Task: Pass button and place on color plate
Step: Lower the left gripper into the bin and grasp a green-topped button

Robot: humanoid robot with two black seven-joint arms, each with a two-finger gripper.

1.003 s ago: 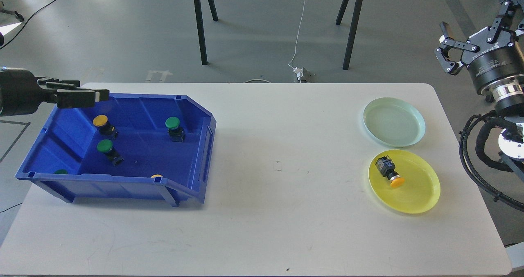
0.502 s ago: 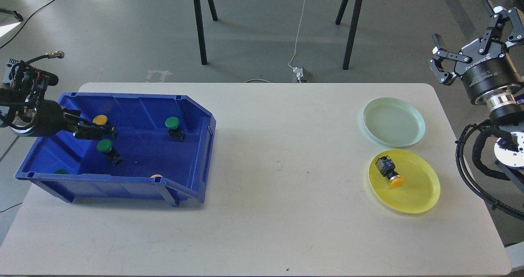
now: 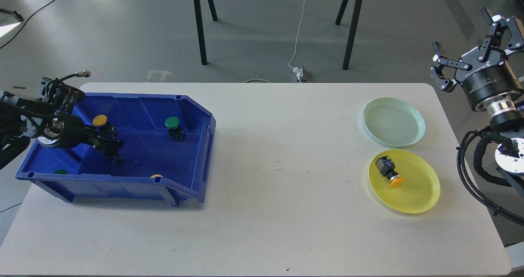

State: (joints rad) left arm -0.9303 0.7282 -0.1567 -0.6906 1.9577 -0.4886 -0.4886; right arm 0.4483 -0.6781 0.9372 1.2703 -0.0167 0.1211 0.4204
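Observation:
My left gripper (image 3: 109, 145) is down inside the blue bin (image 3: 196, 146), over the spot where a green-capped button lay. That cap is hidden, and only a black body (image 3: 116, 160) shows beneath the fingers. The fingers are dark, so their state is unclear. A yellow button (image 3: 99, 120) and a green button (image 3: 172, 122) lie in the bin. Another green cap (image 3: 61, 172) and a yellow cap (image 3: 156, 176) peek over the front wall. My right gripper (image 3: 461, 29) is open and empty beyond the table's right edge. A yellow button (image 3: 395, 181) lies on the yellow plate (image 3: 417, 197).
A pale green plate (image 3: 394, 122) sits empty behind the yellow plate. Black stand legs (image 3: 199, 23) rise beyond the table's far edge. A cable bundle (image 3: 470, 170) hangs at the right edge.
My left gripper dropped from the bin's back left rim into the bin and moved right, covering the green button. My right gripper shifted slightly.

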